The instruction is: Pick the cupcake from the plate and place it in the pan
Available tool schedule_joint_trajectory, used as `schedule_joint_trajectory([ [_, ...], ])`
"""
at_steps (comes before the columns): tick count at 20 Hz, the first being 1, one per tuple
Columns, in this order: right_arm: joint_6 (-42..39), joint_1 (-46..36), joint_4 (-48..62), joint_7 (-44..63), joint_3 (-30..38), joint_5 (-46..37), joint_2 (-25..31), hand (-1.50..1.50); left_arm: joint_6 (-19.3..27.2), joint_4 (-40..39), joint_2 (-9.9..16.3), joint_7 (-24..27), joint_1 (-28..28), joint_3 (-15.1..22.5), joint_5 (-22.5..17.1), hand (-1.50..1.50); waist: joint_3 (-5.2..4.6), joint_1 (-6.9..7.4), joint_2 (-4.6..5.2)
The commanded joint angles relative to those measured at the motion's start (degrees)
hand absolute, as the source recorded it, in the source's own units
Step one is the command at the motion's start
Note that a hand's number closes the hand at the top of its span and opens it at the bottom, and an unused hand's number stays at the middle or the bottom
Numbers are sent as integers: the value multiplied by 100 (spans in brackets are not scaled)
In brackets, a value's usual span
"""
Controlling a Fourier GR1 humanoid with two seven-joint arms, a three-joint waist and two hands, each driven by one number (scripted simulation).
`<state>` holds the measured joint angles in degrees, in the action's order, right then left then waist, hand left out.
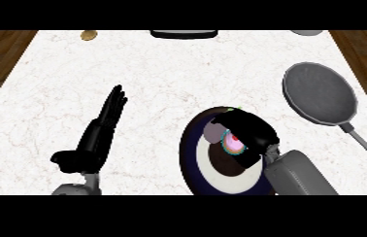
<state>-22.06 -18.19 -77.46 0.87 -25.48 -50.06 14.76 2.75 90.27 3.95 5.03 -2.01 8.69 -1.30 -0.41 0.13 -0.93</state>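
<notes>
A cupcake (234, 142) with pink top and teal wrapper sits on a dark-rimmed plate (189, 153) with a dark brown centre inside a white ring, low in the middle of the head view. My right hand (251, 129) is over the plate, its fingers curled round the cupcake and hiding most of it. The grey pan (320, 93) lies at the right, its handle (356, 135) running toward the lower right edge. My left hand (100, 129) rests open at the left, fingers straight and pointing away, holding nothing.
A small brown round object (89, 35) lies at the far left of the counter. A dark object (184, 34) sits at the far edge in the middle, and a grey one (308, 32) at the far right. Wooden floor shows past both sides.
</notes>
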Motion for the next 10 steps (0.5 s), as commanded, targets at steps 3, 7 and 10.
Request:
schedule_joint_trajectory([
  [3,419,328,114,-244,16,-409,-203,150,16,450,-71,-138,267,104,108,0,42,6,87],
  [7,1006,582,-479,-223,228,-463,-351,150,-138,-151,-14,400,175,-158,17,0,40,-24,87],
  [10,1071,209,-652,-299,747,-398,-134,150,22,-287,-265,226,-70,41,177,0,40,-42,90],
])
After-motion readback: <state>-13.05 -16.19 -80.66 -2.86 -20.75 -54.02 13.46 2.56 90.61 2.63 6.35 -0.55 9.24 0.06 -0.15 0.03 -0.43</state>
